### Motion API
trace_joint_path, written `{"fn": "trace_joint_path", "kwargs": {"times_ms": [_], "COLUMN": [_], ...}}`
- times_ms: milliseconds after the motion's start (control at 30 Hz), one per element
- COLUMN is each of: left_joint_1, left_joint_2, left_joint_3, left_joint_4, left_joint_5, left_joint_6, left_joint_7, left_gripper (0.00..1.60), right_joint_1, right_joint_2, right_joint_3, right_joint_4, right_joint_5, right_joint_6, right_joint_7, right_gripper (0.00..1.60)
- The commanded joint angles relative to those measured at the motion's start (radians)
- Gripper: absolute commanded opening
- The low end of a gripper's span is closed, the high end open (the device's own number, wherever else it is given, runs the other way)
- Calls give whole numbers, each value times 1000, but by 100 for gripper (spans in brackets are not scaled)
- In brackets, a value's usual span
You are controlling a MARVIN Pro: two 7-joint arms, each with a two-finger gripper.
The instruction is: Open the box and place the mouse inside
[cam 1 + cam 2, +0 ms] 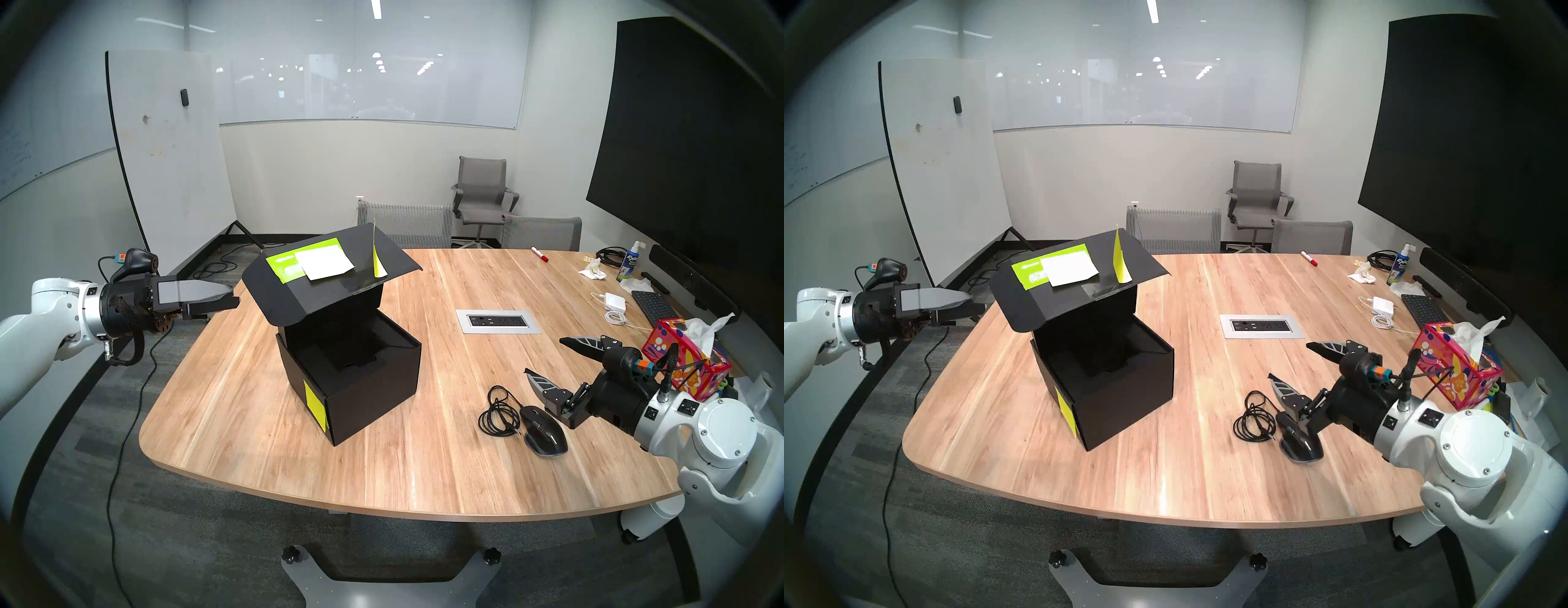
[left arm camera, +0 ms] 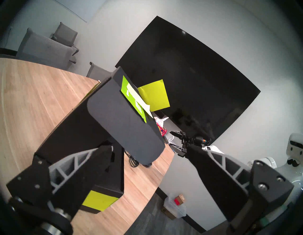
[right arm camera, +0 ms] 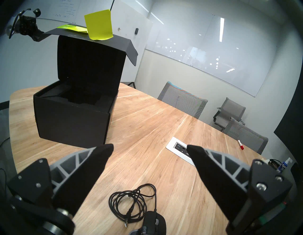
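our open, empty right end effector (image 1: 549,358) hovers well above the mouse (image 1: 545,431), which lies below and slightly behind its fingertips on the table (image 1: 424,446); the opened box (image 1: 352,369) sits leftward. left end effector (image 1: 225,297) open, farther.

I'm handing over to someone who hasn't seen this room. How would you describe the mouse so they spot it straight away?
Start at the wooden table and look to the robot's right of the open black box. Well below the open right gripper lies the mouse, near the table's front edge. It is small, black and sculpted, with a thin black cable coiled beside it, unlike the white charger farther back.
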Motion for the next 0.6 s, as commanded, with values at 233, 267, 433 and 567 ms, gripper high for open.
{"fn": "trace_joint_path", "kwargs": {"times_ms": [233,267,433,567], "left_joint_1": [190,198,237,274], "left_joint_2": [30,24,-4,-30], "left_joint_3": [-98,-104,-140,-177], "left_joint_4": [-59,-69,-128,-170], "left_joint_5": [56,59,90,111], "left_joint_6": [-97,-104,-143,-163], "left_joint_7": [-80,-75,-63,-50], "left_gripper": [160,160,160,160], "right_joint_1": [1,1,1,1], "right_joint_2": [-1,-1,-1,-1], "right_joint_3": [2,2,2,2], "right_joint_4": [-5,-5,-5,-5], "right_joint_5": [0,0,0,0], "right_joint_6": [-3,-3,-3,-3], "right_joint_7": [1,1,1,1], "right_gripper": [160,160,160,160]}}
